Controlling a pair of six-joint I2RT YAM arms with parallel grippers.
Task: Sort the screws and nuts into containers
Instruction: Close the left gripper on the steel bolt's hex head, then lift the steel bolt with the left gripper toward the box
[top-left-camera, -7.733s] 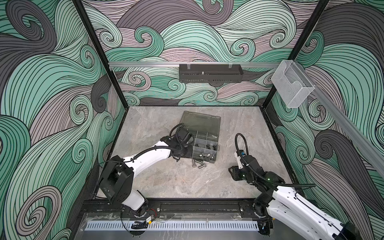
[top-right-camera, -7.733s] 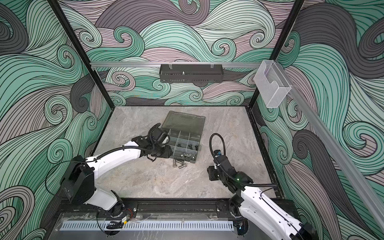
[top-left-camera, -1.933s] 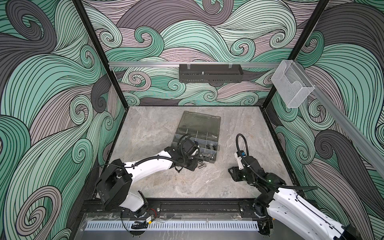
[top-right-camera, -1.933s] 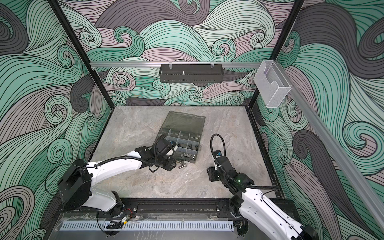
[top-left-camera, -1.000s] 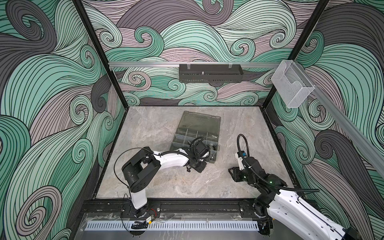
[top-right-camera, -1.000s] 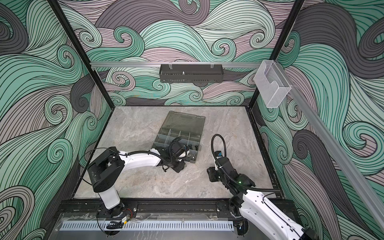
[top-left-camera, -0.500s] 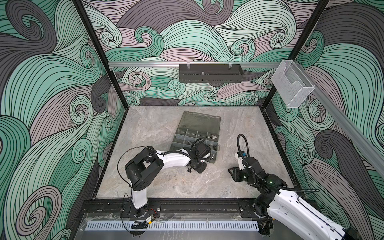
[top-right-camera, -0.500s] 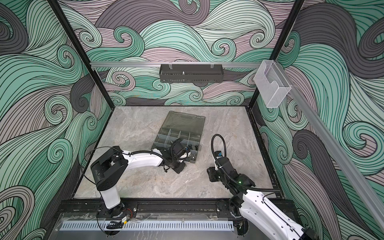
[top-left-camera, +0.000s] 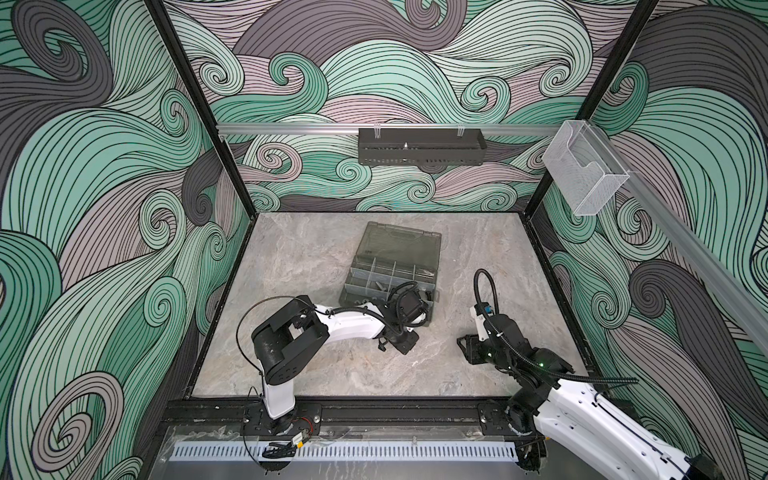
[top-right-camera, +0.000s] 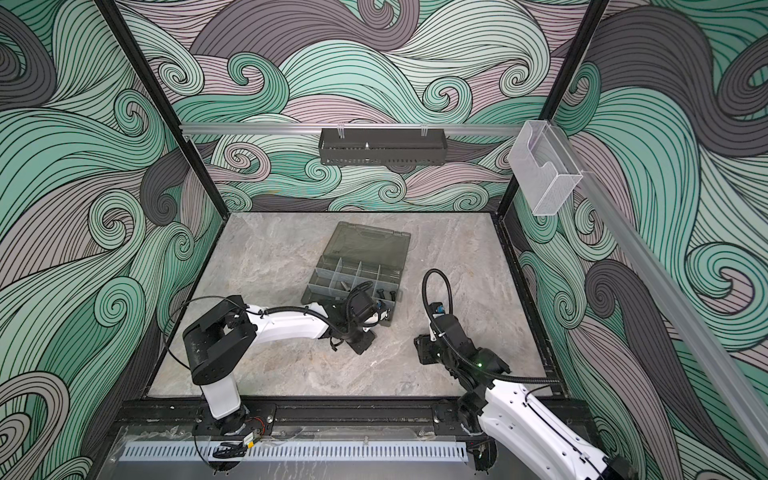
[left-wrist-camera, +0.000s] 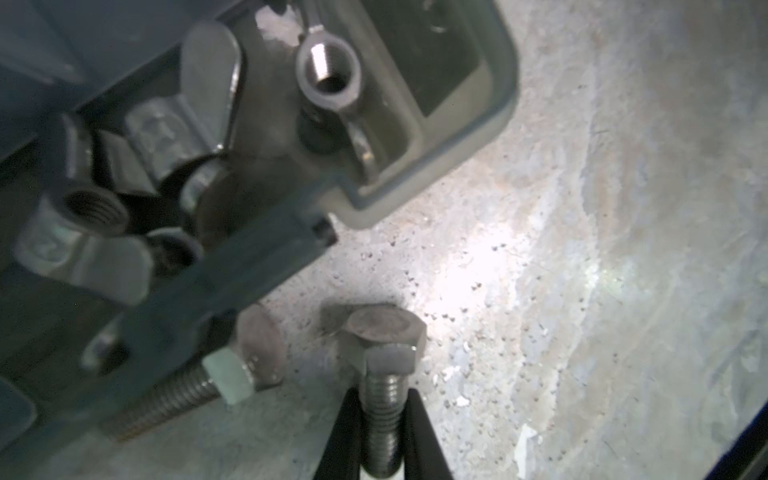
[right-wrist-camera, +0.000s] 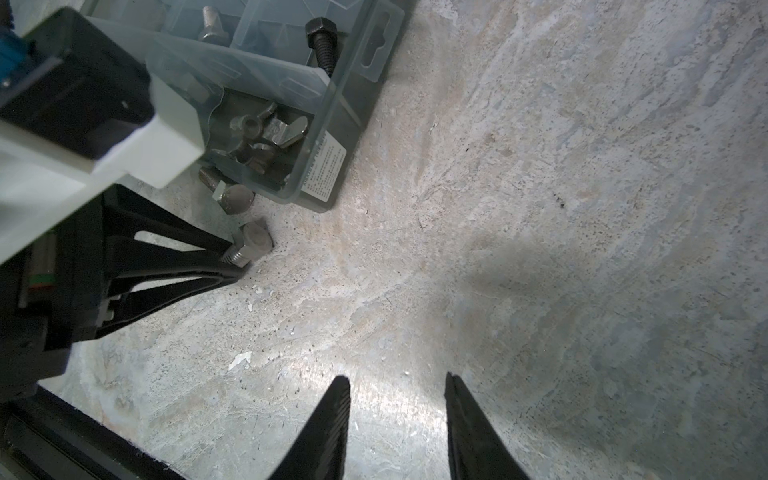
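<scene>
One silver screw (left-wrist-camera: 384, 345) lies on the table (top-left-camera: 332, 374) beside the centre-frame organiser case (top-left-camera: 399, 245). The left gripper (left-wrist-camera: 381, 401) pinches its shaft, which lies in line with the fingers, head toward the case's corner. The right gripper (right-wrist-camera: 397, 386) is spread and empty.

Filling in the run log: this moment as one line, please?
left pincer: shut on silver screw | screw: beside organiser case | right pincer: open, empty

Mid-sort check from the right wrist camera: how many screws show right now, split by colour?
Silver: 3 - gripped screw in the left tool, loose screw on the table beside the case, stored silver screw in a cell
Black: 1 - black screw in a cell
Total: 4
</scene>
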